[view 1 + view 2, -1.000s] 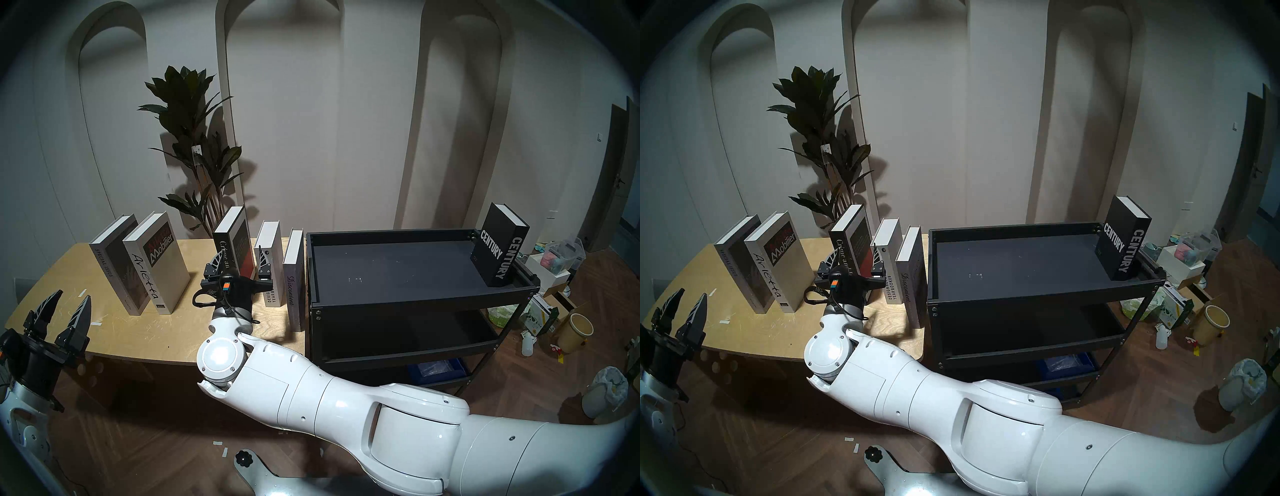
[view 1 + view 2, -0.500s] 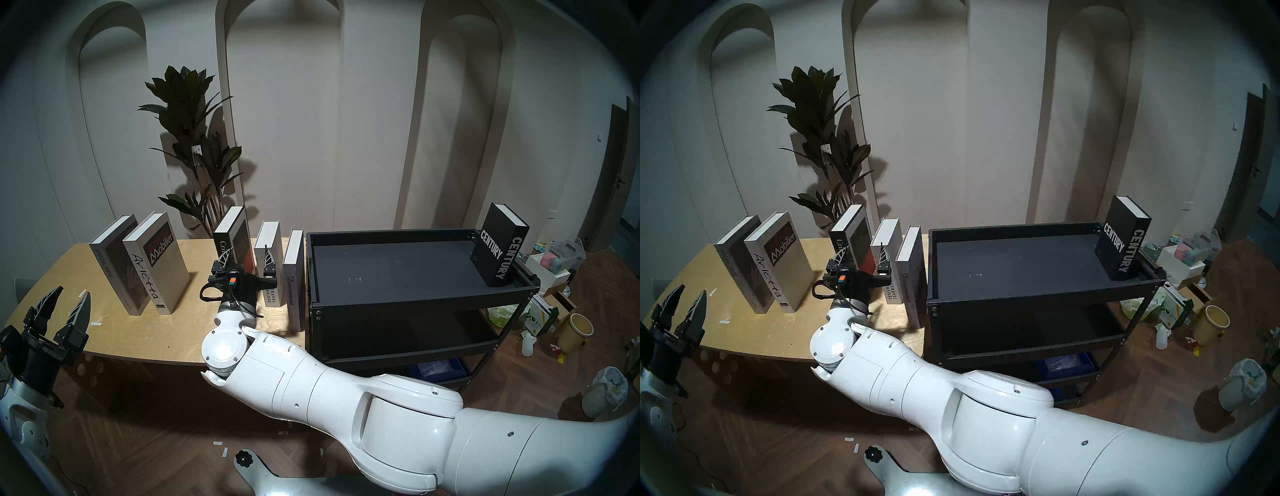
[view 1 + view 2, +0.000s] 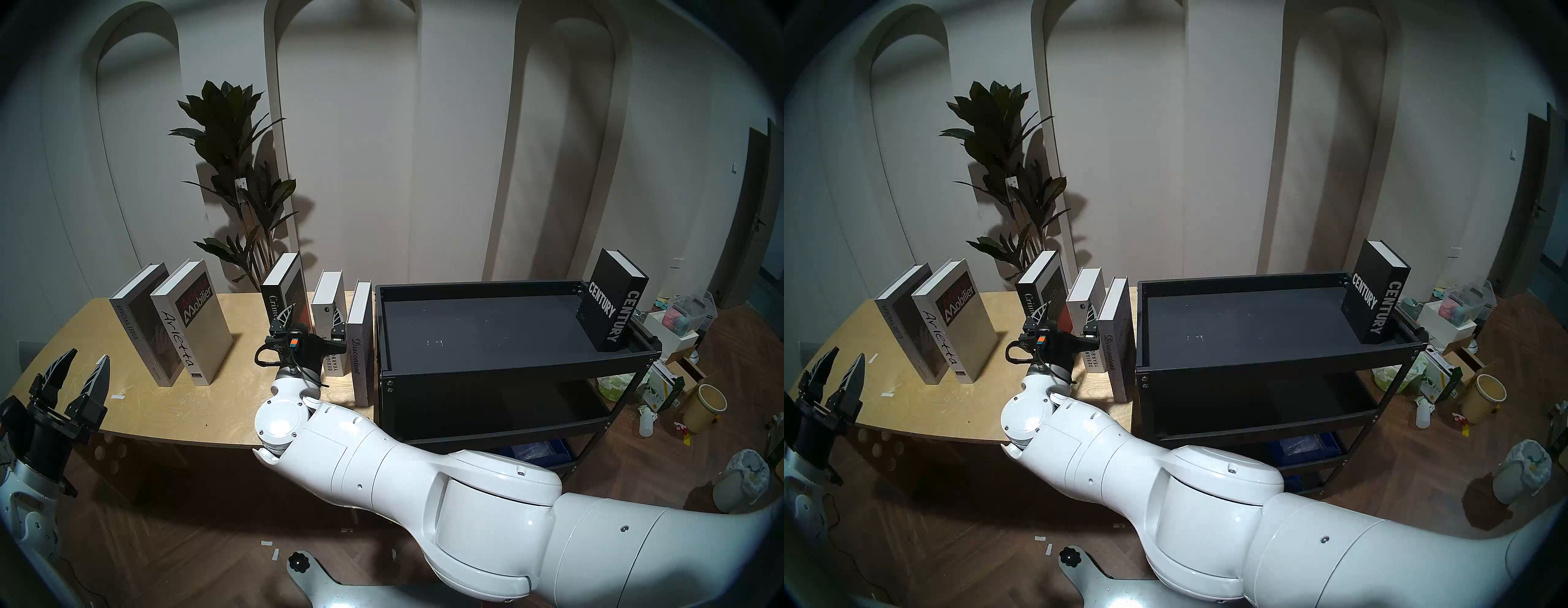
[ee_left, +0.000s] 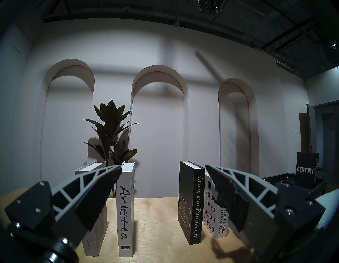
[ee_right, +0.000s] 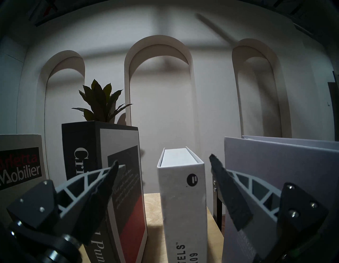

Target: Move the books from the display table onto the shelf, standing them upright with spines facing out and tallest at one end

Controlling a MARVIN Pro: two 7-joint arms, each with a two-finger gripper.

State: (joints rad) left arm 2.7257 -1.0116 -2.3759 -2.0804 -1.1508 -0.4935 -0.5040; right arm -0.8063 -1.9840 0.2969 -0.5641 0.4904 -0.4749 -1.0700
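Five books stand upright on the display table (image 3: 169, 407): SPECIAL ISSUE (image 3: 135, 318), Arietta (image 3: 191, 322), the black Crime and Punishment (image 3: 282, 288), a white Design Hotels Yearbook (image 3: 326, 297) and Discontent (image 3: 360, 339). The black CENTURY (image 3: 611, 305) stands at the right end of the shelf (image 3: 509, 369). My right gripper (image 3: 312, 318) is open, a finger on either side of the white yearbook (image 5: 181, 192), with gaps showing. My left gripper (image 3: 87, 358) hangs open over the table's left front edge, holding nothing; it (image 4: 163, 166) faces the row of books.
A tall potted plant (image 3: 237, 170) stands behind the table. Discontent stands right against the shelf's left side. A blue crate (image 3: 539, 452) sits on the shelf's bottom tier. Boxes, a paper bucket (image 3: 706, 407) and a lined bin (image 3: 740, 479) crowd the floor at the right.
My right gripper has slid rightward and forward, from in front of Crime and Punishment to around the white yearbook, still open. The left gripper has barely shifted.
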